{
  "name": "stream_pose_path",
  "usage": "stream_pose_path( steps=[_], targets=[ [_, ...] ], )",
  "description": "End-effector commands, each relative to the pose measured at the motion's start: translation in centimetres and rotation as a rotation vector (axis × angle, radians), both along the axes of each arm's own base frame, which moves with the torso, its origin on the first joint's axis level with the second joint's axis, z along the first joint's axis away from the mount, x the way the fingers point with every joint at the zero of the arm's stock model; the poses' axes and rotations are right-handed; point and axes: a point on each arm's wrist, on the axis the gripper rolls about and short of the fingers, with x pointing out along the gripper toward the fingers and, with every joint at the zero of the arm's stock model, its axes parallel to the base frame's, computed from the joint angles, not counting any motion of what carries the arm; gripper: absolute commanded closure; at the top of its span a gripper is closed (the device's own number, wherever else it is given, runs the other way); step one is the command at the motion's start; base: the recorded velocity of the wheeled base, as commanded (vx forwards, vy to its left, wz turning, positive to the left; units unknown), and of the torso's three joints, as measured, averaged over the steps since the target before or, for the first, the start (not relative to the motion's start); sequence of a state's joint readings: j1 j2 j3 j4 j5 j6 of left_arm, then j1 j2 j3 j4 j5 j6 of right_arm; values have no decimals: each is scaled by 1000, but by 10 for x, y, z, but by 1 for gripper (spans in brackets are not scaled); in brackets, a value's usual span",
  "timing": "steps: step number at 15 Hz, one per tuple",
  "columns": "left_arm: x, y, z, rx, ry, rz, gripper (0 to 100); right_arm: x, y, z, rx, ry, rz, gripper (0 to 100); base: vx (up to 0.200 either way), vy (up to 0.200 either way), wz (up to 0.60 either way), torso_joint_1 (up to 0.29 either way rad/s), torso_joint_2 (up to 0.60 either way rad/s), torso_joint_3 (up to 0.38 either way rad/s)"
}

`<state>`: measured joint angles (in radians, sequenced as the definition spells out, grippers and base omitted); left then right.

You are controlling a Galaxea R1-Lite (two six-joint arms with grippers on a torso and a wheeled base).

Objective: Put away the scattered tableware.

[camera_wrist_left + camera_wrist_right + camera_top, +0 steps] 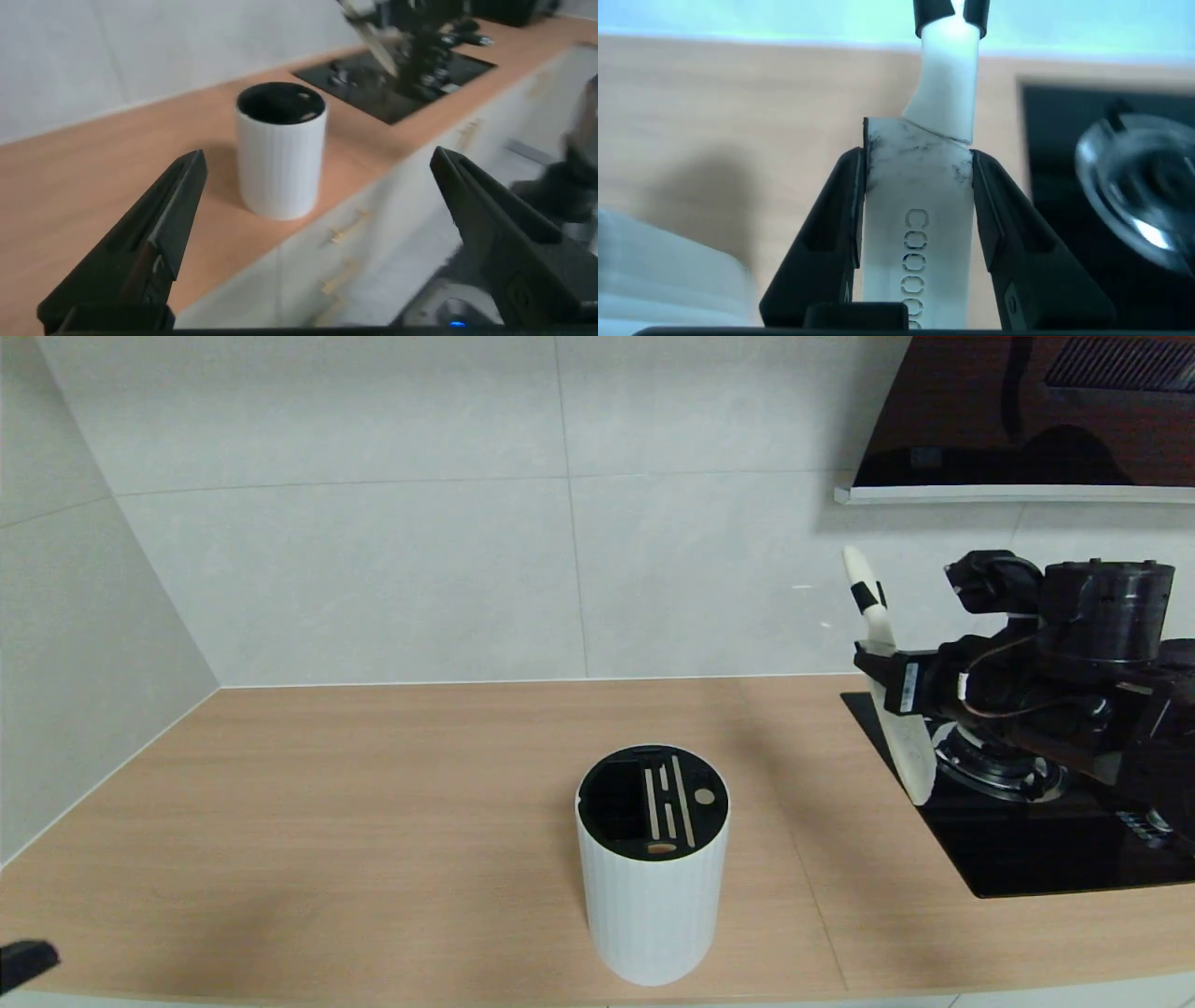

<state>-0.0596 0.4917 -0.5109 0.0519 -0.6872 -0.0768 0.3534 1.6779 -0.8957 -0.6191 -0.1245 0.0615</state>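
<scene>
A white ribbed utensil holder (653,868) with a black slotted top stands near the front edge of the wooden counter (373,821); it appears too in the left wrist view (278,149). My right gripper (887,677) hangs above the cooktop's left edge, shut on a white ceramic knife (896,709), handle up and blade pointing down. In the right wrist view the fingers (831,233) clamp the blade (915,215) from both sides. My left gripper (318,243) is open, low off the counter's front left corner, with nothing between its fingers.
A black cooktop (1018,821) with a burner (990,761) fills the counter's right end, under a dark range hood (1027,420). Tiled walls close off the back and left. The counter's front edge drops to cabinet fronts (374,243).
</scene>
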Motion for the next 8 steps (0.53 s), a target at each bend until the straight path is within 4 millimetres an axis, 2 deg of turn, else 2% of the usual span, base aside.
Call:
stream_pose_path(
  steps=[1, 3, 4, 5, 8],
  targets=[
    [85, -9, 44, 14, 171, -65, 0, -9, 24, 23, 27, -67, 76, 100, 0, 0, 0, 0, 0, 0],
    [123, -17, 51, 14, 154, -95, 0, -26, 37, 24, 35, -65, 137, 100, 0, 0, 0, 0, 0, 0],
    [132, -19, 51, 13, 142, -97, 0, -29, 40, 23, 33, -60, 149, 100, 0, 0, 0, 0, 0, 0],
    [157, -28, 49, -5, 111, -125, 0, -43, 49, 25, 36, -70, 186, 100, 0, 0, 0, 0, 0, 0],
    [185, -53, 37, -144, 206, -177, 0, -70, 80, 27, 39, -71, 303, 100, 0, 0, 0, 0, 0, 0]
  ],
)
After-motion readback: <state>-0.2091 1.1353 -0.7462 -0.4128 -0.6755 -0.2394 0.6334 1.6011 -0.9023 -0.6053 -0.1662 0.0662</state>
